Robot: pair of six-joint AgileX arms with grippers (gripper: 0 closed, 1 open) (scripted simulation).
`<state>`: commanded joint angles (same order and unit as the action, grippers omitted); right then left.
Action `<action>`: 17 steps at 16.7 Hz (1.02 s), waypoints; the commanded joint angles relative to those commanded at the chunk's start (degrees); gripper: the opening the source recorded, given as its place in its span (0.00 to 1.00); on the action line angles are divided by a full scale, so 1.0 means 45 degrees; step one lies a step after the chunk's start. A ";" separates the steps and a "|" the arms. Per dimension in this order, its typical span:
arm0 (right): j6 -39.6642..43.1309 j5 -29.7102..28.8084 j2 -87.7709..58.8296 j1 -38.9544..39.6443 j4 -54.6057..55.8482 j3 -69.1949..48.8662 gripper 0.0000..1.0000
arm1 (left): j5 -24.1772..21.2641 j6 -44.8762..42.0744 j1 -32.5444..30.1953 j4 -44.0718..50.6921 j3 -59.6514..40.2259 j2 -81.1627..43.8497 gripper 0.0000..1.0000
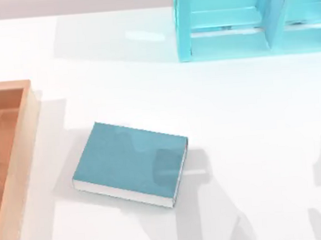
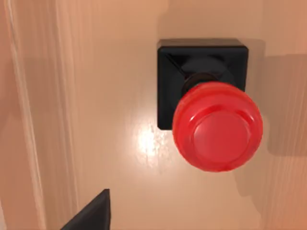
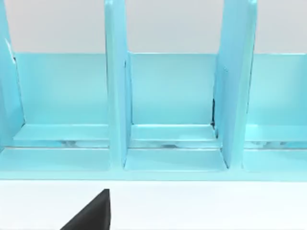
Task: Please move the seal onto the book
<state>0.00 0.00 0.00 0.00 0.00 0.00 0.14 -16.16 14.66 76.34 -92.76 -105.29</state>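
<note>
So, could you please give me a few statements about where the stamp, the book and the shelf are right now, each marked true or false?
1. The small stamp with a black square base and red ball knob stands on a light wooden surface. True.
2. The thick teal-blue book lies flat on the white table. True.
3. The stamp already sits on the book's cover. False: in the top view the cover is bare.
4. The light-blue shelf unit stands at the table's near left corner. False: it is at the far edge, toward the right.
5. The wooden tray lies at the table's left edge, apart from the book. True.
</note>
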 joint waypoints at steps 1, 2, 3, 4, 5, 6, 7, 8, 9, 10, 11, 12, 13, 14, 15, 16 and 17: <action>0.0000 0.0000 0.0000 0.0000 0.0000 0.0000 1.00 | -0.0004 -0.0031 0.0044 0.0176 -0.0236 -0.0229 1.00; 0.0000 0.0000 0.0000 0.0000 0.0000 0.0000 1.00 | -0.0007 -0.0045 0.0064 0.0258 -0.0351 -0.0336 1.00; 0.0000 0.0000 0.0000 0.0000 0.0000 0.0000 1.00 | -0.0007 -0.0045 0.0064 0.0258 -0.0351 -0.0336 1.00; 0.0000 0.0000 0.0000 0.0000 0.0000 0.0000 1.00 | -0.0007 -0.0045 0.0064 0.0258 -0.0351 -0.0336 1.00; 0.0000 0.0000 0.0000 0.0000 0.0000 0.0000 1.00 | -0.0007 -0.0045 0.0064 0.0258 -0.0351 -0.0336 1.00; 0.0000 0.0000 0.0000 0.0000 0.0000 0.0000 1.00 | -0.0004 -0.0034 -0.0003 0.0228 -0.0315 -0.0301 1.00; 0.0000 0.0000 0.0000 0.0000 0.0000 0.0000 1.00 | -0.0005 -0.0029 0.0003 0.0189 -0.0278 -0.0308 1.00; 0.0000 0.0000 0.0000 0.0000 0.0000 0.0000 1.00 | -0.0006 -0.0020 0.0017 0.0023 -0.0115 -0.0339 1.00; 0.0000 0.0000 0.0000 0.0000 0.0000 0.0000 1.00 | -0.0007 -0.0017 0.0031 -0.0274 0.0174 -0.0390 1.00; 0.0000 0.0000 0.0000 0.0000 0.0000 0.0000 1.00 | -0.0008 -0.0021 0.0043 -0.0703 0.0551 -0.0461 1.00; 0.0000 0.0000 0.0000 0.0000 0.0000 0.0000 1.00 | -0.0009 -0.0031 0.0053 -0.1258 0.0991 -0.0548 1.00; 0.0000 0.0000 0.0000 0.0000 0.0000 0.0000 1.00 | -0.0009 -0.0045 0.0061 -0.1919 0.1483 -0.0654 1.00; 0.0000 0.0000 0.0000 0.0000 0.0000 0.0000 1.00 | -0.0009 -0.0060 0.0071 -0.2620 0.1994 -0.0767 1.00; 0.0000 0.0000 0.0000 0.0000 0.0000 0.0000 1.00 | -0.0010 -0.0072 0.0084 -0.3276 0.2491 -0.0879 1.00; 0.0000 0.0000 0.0000 0.0000 0.0000 0.0000 1.00 | -0.0010 -0.0085 0.0095 -0.3804 0.2938 -0.0979 1.00; 0.0000 0.0000 0.0000 0.0000 0.0000 0.0000 1.00 | -0.0011 -0.0097 0.0105 -0.4200 0.3305 -0.1062 1.00; 0.0000 0.0000 0.0000 0.0000 0.0000 0.0000 1.00 | -0.0011 -0.0105 0.0113 -0.4461 0.3554 -0.1125 1.00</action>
<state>0.00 0.00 0.00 0.00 0.00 0.00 0.09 -16.63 15.17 56.26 -76.76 -110.35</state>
